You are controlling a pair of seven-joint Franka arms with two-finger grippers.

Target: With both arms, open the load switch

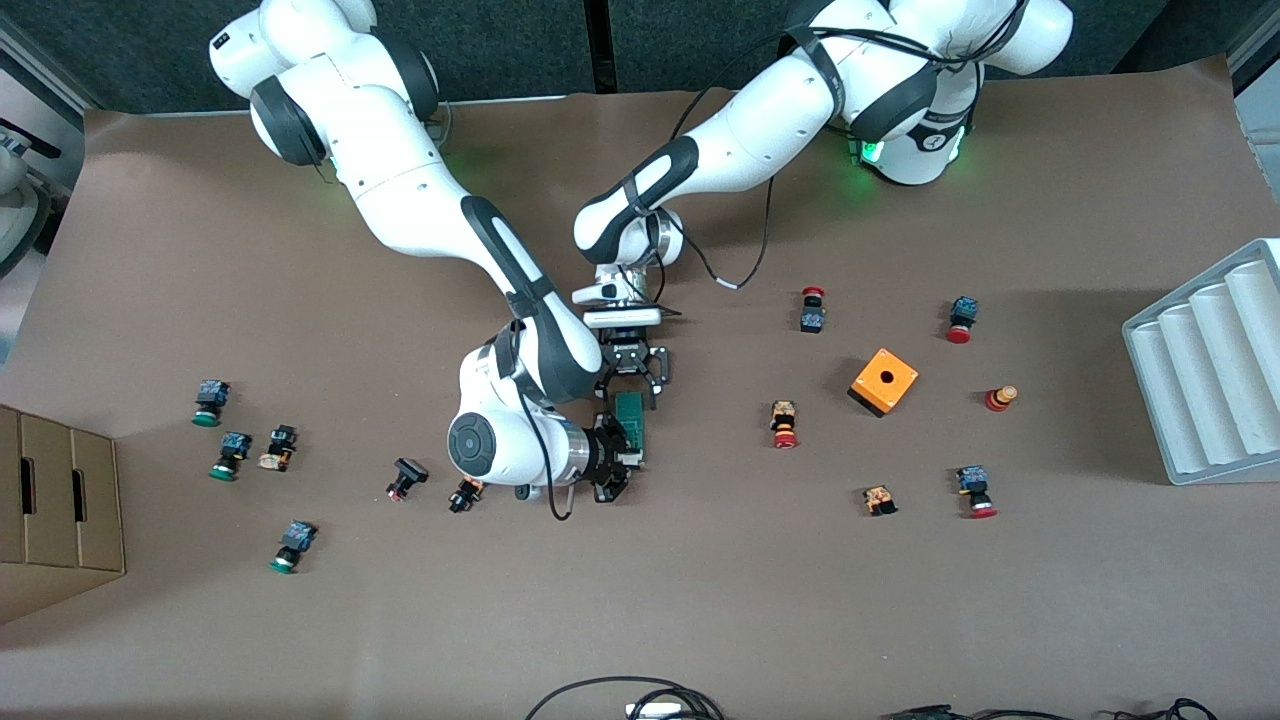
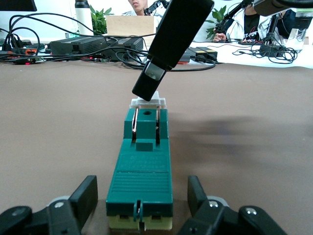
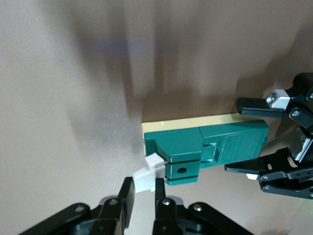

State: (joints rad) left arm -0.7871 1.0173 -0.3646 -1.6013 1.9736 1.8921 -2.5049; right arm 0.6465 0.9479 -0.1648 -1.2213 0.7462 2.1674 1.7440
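At frame center, our left gripper (image 1: 634,389) clamps the switch (image 1: 631,424) at its upper end, while our right gripper (image 1: 617,463) pinches its white block (image 3: 148,172) at its lower end.

A brown surface (image 1: 700,600) carries the green load switch (image 1: 631,425), scattered red and green push-buttons, an orange cube (image 1: 883,382), a cardboard box (image 1: 55,510) and a white ribbed tray (image 1: 1215,370).

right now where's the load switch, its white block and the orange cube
load switch (image 2: 140,174), left wrist view, on its ribbed green top
white block (image 3: 145,176), right wrist view, on the white face between the right fingers
orange cube (image 1: 883,380), front view, on its orange top beside the hole
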